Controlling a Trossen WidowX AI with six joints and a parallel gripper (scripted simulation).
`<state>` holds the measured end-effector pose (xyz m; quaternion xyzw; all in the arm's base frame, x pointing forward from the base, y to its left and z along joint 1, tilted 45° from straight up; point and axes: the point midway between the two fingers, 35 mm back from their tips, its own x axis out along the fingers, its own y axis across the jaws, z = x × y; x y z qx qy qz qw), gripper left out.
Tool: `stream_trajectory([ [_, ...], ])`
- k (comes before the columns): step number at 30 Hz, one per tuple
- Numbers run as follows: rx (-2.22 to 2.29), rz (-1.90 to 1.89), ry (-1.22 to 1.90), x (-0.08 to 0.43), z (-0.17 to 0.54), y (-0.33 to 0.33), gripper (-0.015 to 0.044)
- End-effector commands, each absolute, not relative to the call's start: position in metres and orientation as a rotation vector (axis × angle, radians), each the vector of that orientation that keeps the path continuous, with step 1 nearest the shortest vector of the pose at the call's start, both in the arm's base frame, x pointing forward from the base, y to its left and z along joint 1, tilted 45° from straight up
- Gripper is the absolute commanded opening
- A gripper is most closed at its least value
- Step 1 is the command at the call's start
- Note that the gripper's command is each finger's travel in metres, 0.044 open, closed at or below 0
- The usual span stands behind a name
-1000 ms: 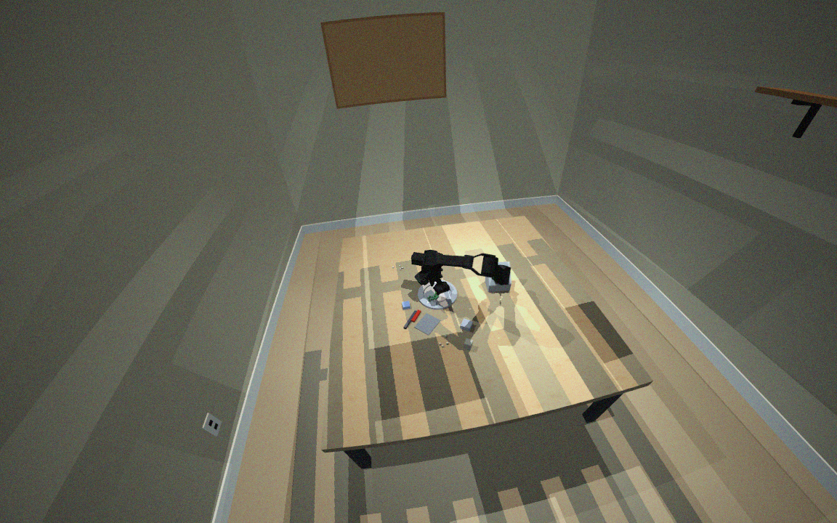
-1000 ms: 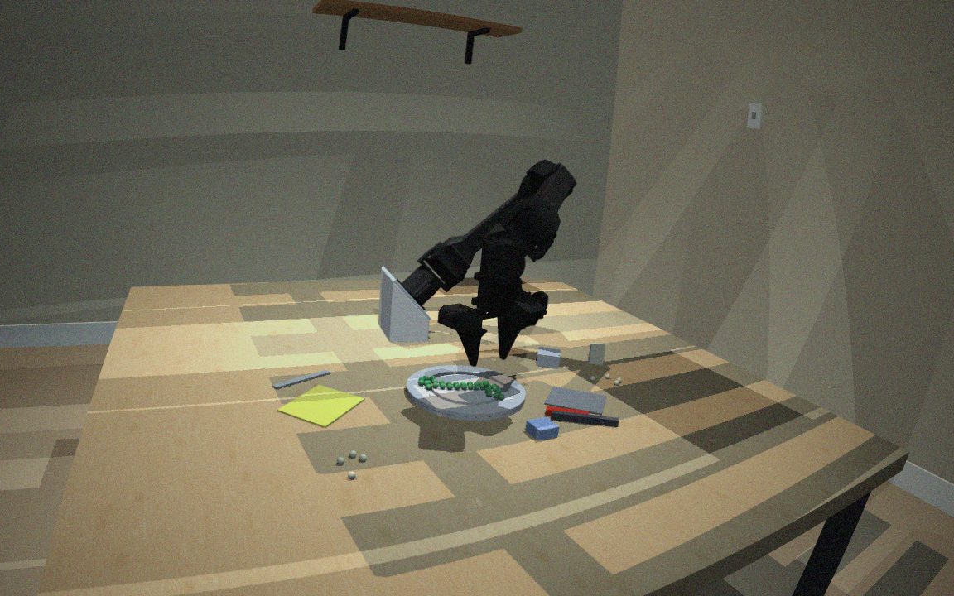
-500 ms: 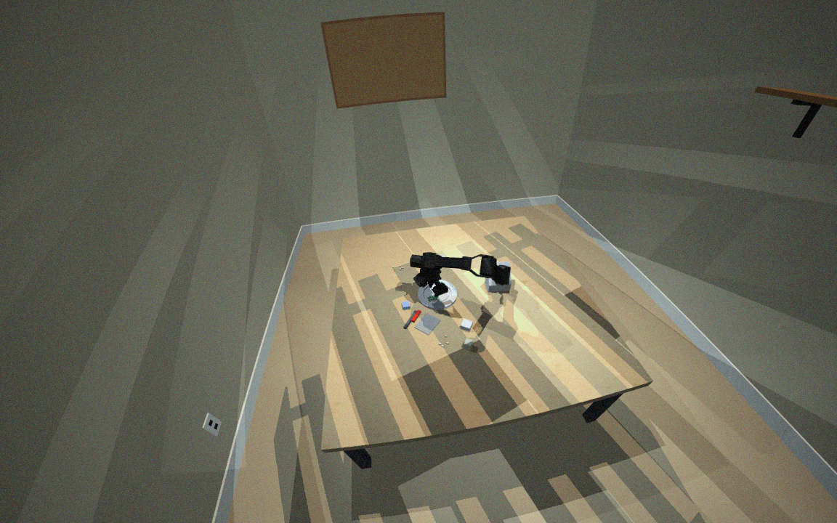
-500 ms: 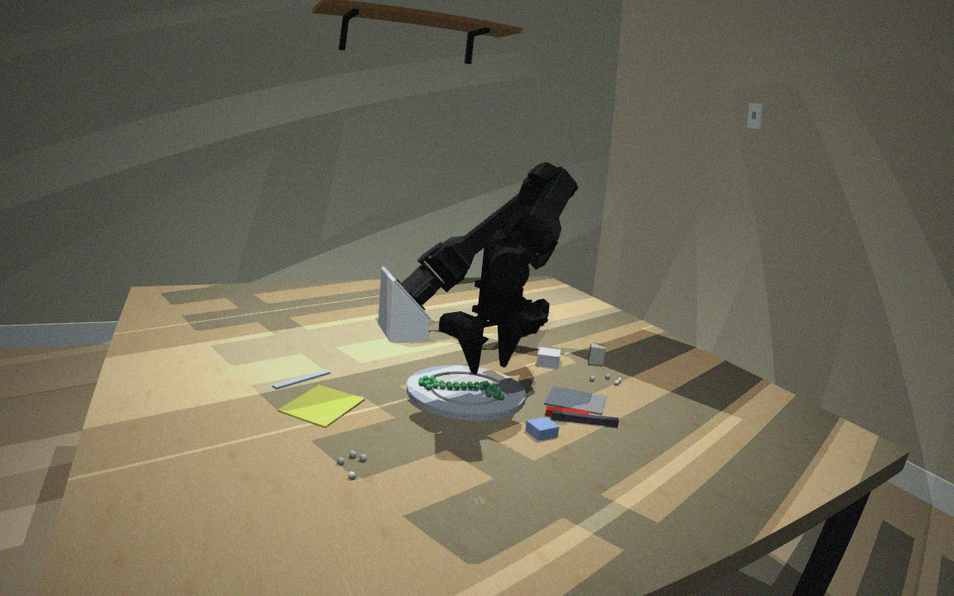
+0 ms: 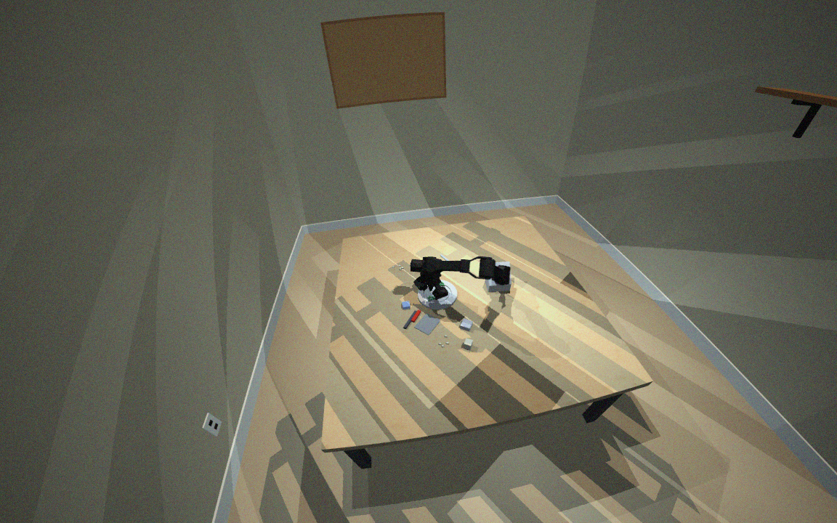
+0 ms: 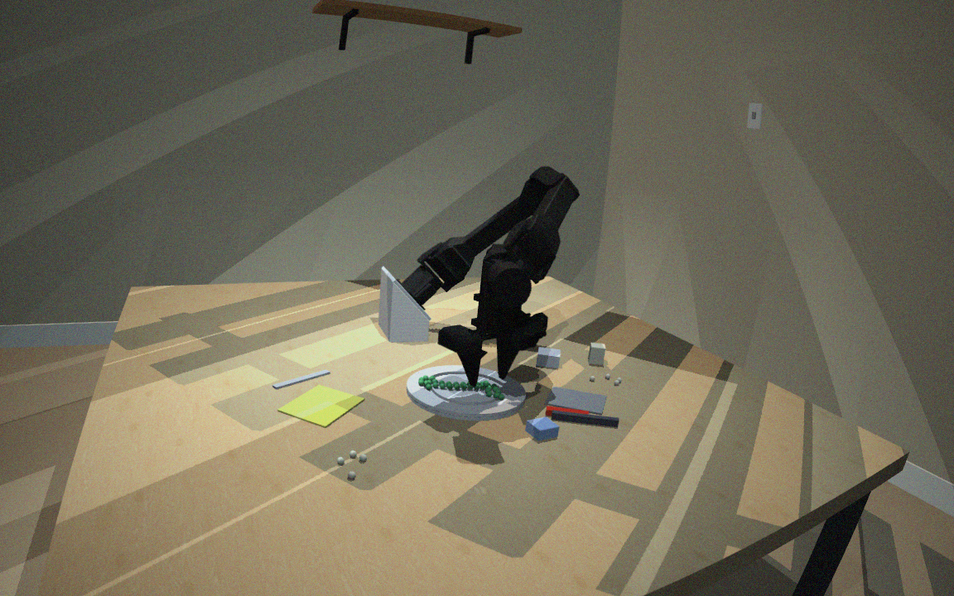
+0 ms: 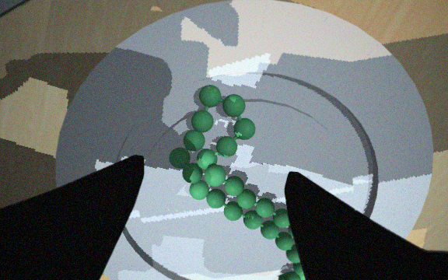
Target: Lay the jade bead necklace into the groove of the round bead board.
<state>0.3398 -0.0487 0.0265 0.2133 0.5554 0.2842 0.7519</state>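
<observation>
The round pale bead board (image 5: 451, 298) (image 6: 465, 410) (image 7: 403, 117) lies on the table, with its ring groove showing as dark arcs in the wrist view. The green jade necklace (image 6: 455, 385) (image 7: 215, 175) lies bunched as a narrow double strand across the board's middle, with a small loop at one end. It is not spread around the ring. My gripper (image 6: 489, 381) (image 7: 216, 173) is open, its tips low over the board. In the wrist view the beads pass between the fingers, and the right finger hides the strand's lower end. Whether a tip touches a bead is unclear.
A blue block (image 5: 405, 305) (image 6: 542, 429), a grey slab (image 5: 427, 325) (image 6: 576, 401) and a red-and-black tool (image 5: 412, 318) (image 6: 584, 419) lie beside the board. Across from them are a yellow pad (image 6: 321, 406) and a thin stick (image 6: 301, 379). Small loose pale beads and two pale blocks stand farther out.
</observation>
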Motion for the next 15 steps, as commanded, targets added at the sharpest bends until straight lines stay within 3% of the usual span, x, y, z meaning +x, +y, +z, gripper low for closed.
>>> stream_trajectory([
  [1,0.482,0.627,1.225,0.3383,0.0194,-0.0428,0.0310],
  [8,0.482,0.627,1.225,0.3384,0.0192,-0.0426,0.0310],
  [15,0.471,0.625,1.220,0.3393,0.0216,-0.0442,0.0126],
])
